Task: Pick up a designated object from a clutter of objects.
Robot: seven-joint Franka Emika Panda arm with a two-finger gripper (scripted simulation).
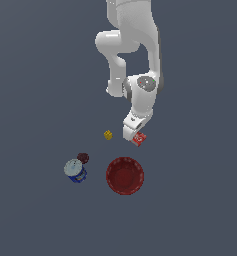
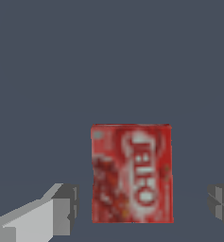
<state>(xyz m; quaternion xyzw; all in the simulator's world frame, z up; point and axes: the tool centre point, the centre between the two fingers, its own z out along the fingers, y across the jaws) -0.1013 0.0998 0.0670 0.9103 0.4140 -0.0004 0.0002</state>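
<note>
The small flat red box (image 2: 131, 173) with white lettering lies flat on the grey floor. In the wrist view it sits between my two fingertips (image 2: 64, 208), which stand apart on either side without touching it. My gripper (image 2: 144, 205) is open. In the exterior view the red box (image 1: 139, 139) peeks out just under the white hand, and the gripper (image 1: 133, 134) is low over it. The fingertips themselves are hidden by the hand in the exterior view.
A tiny yellow cube (image 1: 108, 134) lies toward the exterior view's left of the box. A round red bowl (image 1: 124, 175) sits nearer the camera. A blue can with a pale lid (image 1: 75, 170) and a dark red ball (image 1: 83, 158) stand together further left.
</note>
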